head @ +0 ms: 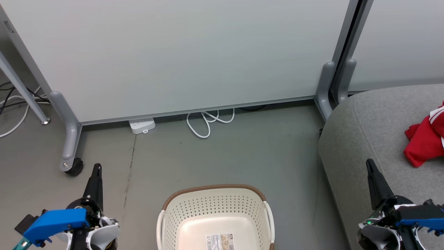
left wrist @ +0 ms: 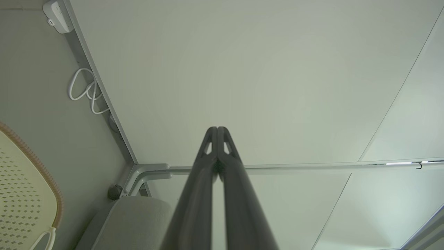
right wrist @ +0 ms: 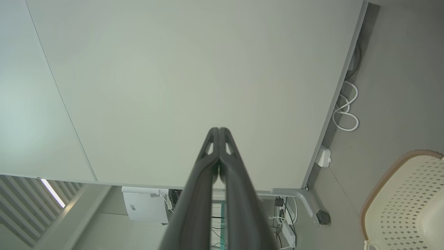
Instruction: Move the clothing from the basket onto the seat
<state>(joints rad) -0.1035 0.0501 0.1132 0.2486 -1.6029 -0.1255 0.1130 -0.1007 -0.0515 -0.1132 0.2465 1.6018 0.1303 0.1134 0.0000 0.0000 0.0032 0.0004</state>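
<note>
Head view showed the clothing [head: 425, 140] lying bunched on top of the seat [head: 374, 121], well back from the seat's rounded corner and cut off by the picture's right edge. The garment was red, with white stripe trim at its upper right. The basket [head: 215, 189] stood on the floor [head: 242, 149] just beside the seat's curved side and apart from it. Its bare cream bottom carried a printed label [head: 219, 242].

The left gripper [head: 98, 166] hovered over the floor to the left of the basket, its two dark fingers pressed together into a single point. The right gripper [head: 369, 161] hung over the seat's near edge, short of the clothing, and was likewise pressed together on nothing. Both wrist views confirmed it, since in each one the fingertips met with no gap and held nothing.

Behind the basket, a pale panel [head: 173, 52] on grey metal legs ran along the floor's far edge. A white power strip [head: 141, 125] and a looped white cable [head: 208, 121] lay at the panel's foot. A black caster [head: 74, 167] sat under the panel's left leg.
</note>
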